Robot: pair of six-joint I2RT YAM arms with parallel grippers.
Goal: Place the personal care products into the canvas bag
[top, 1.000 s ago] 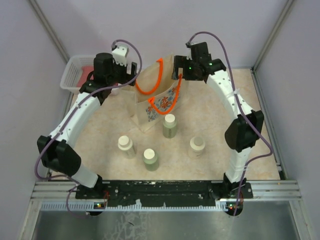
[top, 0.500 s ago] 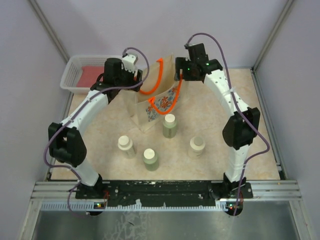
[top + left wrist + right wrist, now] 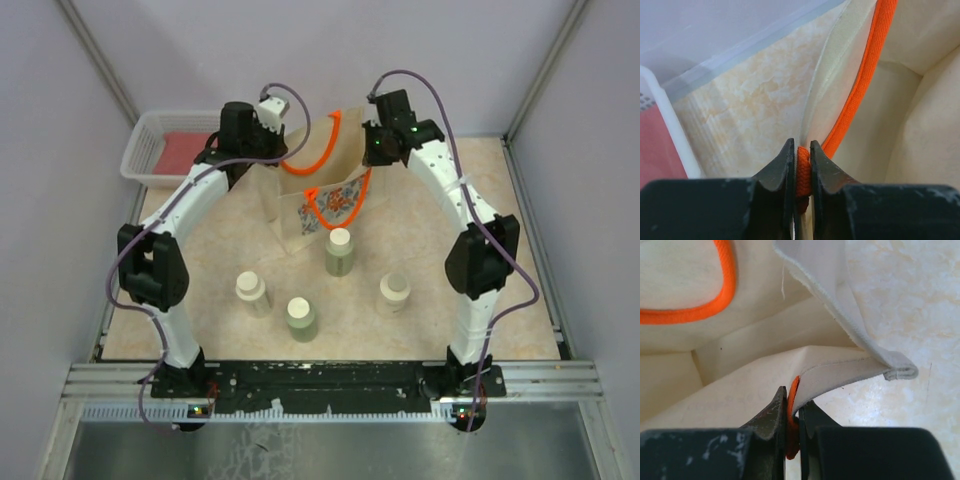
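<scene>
The canvas bag (image 3: 322,200) stands at the back of the table with its orange handles (image 3: 318,150) and floral panel facing me. At its left rim my left gripper (image 3: 272,160) is shut on an orange handle cord (image 3: 802,165) and the bag's edge. My right gripper (image 3: 369,165) is shut on the right rim (image 3: 840,372), pinching cloth and orange cord. The mouth is held open between them. Several personal care products stand in front of the bag: two pale green bottles (image 3: 339,252) (image 3: 301,319) and two cream ones (image 3: 252,292) (image 3: 394,293).
A white mesh basket (image 3: 150,135) with a red flat item stands at the back left, just beyond the left arm. Frame posts and pale walls close in the table at the back and sides.
Both grippers have gone from open to shut on the bag's rim. The left arm swung right toward the bag, and the bag's mouth has spread wider.
</scene>
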